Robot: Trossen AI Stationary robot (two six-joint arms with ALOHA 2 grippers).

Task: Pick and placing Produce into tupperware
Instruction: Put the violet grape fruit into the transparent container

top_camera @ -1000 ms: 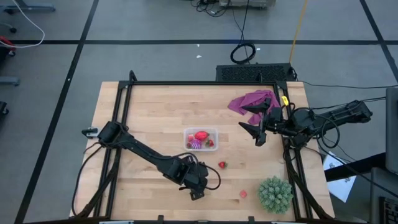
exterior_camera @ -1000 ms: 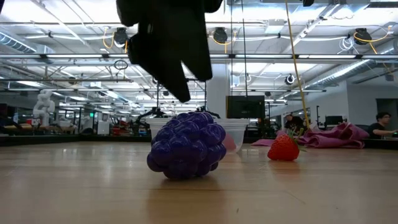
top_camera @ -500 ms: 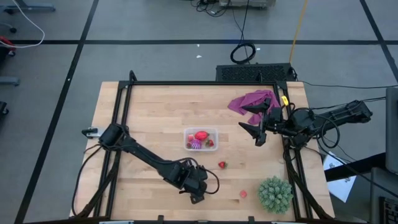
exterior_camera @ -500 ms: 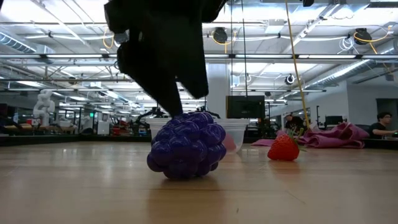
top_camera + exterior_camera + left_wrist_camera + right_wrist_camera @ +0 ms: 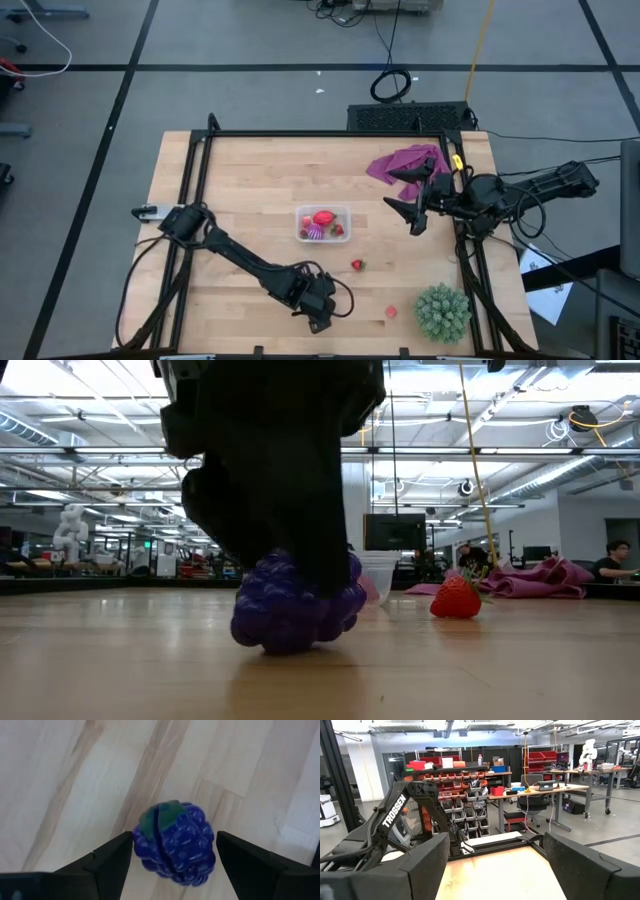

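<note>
From above, the left hand (image 5: pixel 317 322) has moved closer to the surface's (image 5: pixel 240 190) near edge over the past second; the tupperware (image 5: pixel 322 223) at mid-surface already holds fruit, a strawberry (image 5: pixel 357 265) lies on the near side of it, and the right hand (image 5: pixel 412 210) waits open by the cloth (image 5: pixel 405 161).

At surface level, the left hand has dropped from above the purple berry (image 5: pixel 290 610) to straddle it.

The left wrist view shows that hand open, fingers (image 5: pixel 112 857) flanking the berry, so closing seems next.

The right wrist view reads "TROSSEN" on an arm (image 5: pixel 395 812)
</note>
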